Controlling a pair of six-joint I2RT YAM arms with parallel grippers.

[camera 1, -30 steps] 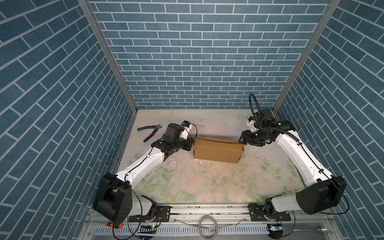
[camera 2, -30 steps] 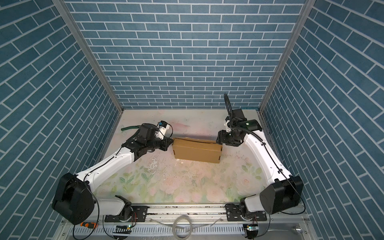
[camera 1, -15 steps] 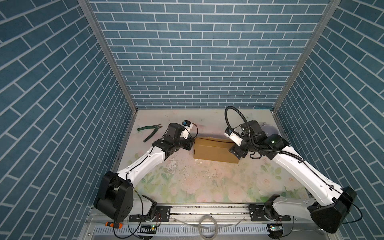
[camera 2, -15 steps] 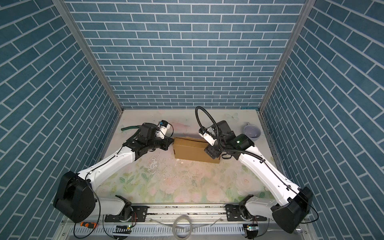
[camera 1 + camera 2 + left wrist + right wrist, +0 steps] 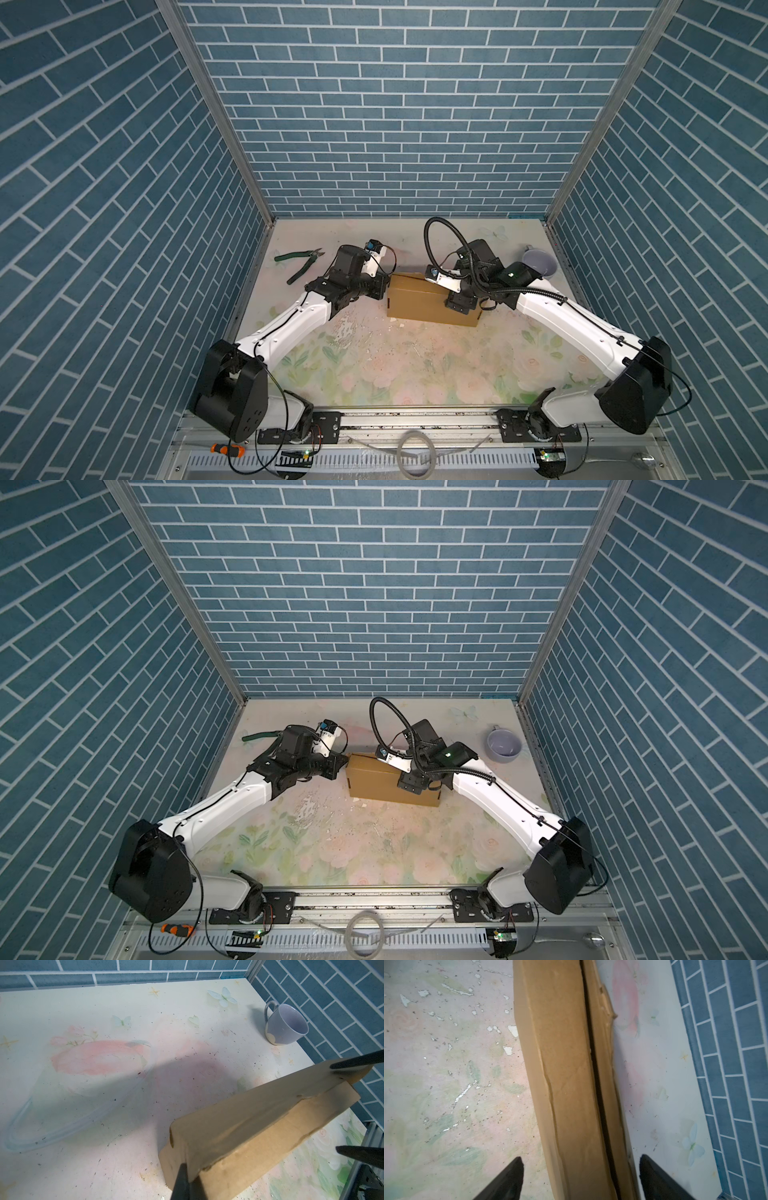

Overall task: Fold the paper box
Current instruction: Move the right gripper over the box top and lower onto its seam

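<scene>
Toward the back of the bench (image 5: 407,374), midway between its side edges, we've got the paper box (image 5: 419,301) lying lengthwise, with a dark seam gaping along its top. The left gripper (image 5: 185,1178) is squeezed tight against the box's end nearest the left edge, and we can't tell if any cardboard is pinched. The right gripper (image 5: 581,1158) has its jaws spread wide, straddling the opposite end. A mug (image 5: 538,262) sits by the back right corner and pliers (image 5: 301,266) lie near the left edge.
</scene>
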